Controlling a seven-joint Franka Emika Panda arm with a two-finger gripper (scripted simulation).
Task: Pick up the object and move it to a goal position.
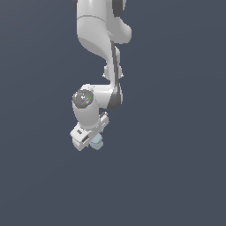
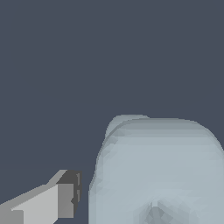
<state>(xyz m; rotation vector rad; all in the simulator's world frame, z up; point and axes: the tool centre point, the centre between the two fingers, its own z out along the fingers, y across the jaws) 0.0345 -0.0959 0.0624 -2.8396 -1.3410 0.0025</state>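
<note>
Plainly, the white arm (image 1: 99, 39) carries its tool (image 1: 88, 140) low, its state hard to tell, with the object (image 1: 97, 141) touching its right side in the exterior view, so a one-sided hold could let that small block slip away.

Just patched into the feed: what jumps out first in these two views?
The white arm hangs down the middle of the exterior view against a bare dark background. At its tip, the gripper sits against the small pale blue-grey object. In the wrist view the object looms large beside one finger.
</note>
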